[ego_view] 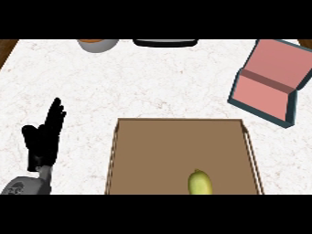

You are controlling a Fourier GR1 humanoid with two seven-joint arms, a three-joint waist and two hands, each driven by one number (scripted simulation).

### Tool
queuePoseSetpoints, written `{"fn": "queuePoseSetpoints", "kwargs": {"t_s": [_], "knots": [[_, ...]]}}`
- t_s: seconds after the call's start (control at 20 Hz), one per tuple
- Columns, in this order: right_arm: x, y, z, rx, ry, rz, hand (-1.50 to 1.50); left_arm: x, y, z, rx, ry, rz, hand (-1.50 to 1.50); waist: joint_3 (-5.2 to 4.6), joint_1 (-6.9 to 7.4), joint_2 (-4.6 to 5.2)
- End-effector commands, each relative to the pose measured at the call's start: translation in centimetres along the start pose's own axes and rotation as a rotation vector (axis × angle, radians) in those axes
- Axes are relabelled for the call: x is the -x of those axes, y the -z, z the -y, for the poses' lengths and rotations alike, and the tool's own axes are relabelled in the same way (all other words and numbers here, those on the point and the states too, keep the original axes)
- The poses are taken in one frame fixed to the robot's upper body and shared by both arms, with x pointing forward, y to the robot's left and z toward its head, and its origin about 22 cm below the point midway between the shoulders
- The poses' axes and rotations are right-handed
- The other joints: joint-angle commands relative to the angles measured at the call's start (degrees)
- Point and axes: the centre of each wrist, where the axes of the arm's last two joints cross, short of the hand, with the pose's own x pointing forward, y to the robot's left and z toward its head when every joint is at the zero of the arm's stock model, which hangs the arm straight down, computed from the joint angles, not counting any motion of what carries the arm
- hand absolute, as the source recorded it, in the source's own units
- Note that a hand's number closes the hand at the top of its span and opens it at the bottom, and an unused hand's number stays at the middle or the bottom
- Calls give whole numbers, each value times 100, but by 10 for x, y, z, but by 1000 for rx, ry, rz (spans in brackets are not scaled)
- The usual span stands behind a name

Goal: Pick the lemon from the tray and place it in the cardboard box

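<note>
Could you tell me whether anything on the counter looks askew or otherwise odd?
The box at the right sits at an angle to the counter's edges, whereas the tray lies square. The lemon looks long. Only the left hand shows, open.

Left hand [45, 137] is showing as matte black throughout: long slender fingers, a shorter thumb set off to one side, no markings visible. It is joining a narrow grey wrist piece, which is widening into a rounded grey forearm shell at the lower edge.
</note>
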Motion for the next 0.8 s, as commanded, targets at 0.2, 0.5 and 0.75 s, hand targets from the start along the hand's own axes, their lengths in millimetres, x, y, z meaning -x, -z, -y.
{"fn": "queuePoseSetpoints", "kwargs": {"t_s": [0.2, 0.5, 0.75], "knots": [[-23, 12, -22, -32, 0, -94, -150, -5, 5, 2, -20, 3, 6, 0, 1, -60, -13], [-36, 25, -42, -37, -8, -124, -150, -11, 3, -8, -12, -18, -18, 0, 4, -50, -37], [-54, 50, -40, -59, -30, -172, -150, 4, -7, -10, -6, 24, -3, 0, 4, -24, -50]]}}
